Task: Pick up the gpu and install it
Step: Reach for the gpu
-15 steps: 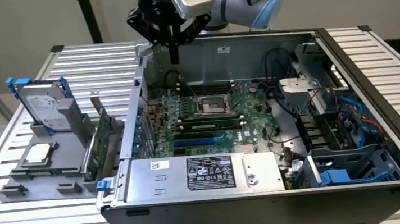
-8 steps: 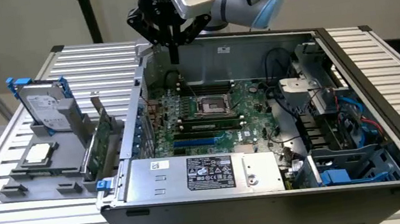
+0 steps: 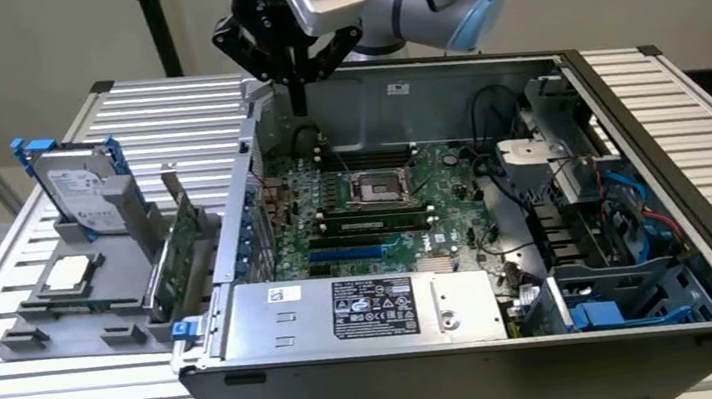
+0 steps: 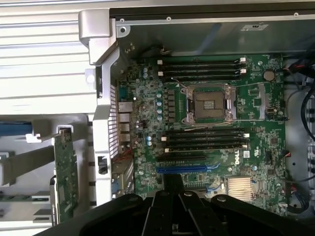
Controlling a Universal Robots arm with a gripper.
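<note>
green face outward, the gpu (image 3: 184, 251) stands on edge in the grey rack (image 3: 68, 323), just beside the open case (image 3: 675, 173) on the exterior view's left (upright, i judge, so its top edge is free to grasp). the gripper (image 3: 298, 103) hangs over the case's far corner on that side, jaws pinched together on nothing, well apart from the card. the motherboard's blue slot (image 4: 187, 168) lies bare.

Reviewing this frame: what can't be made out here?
Exterior view: the gpu has its bottom edge hidden inside the gray holder.
Wrist view: the gripper covers part of the motherboard.
Exterior view: the power supply label has text too small to read.
</note>
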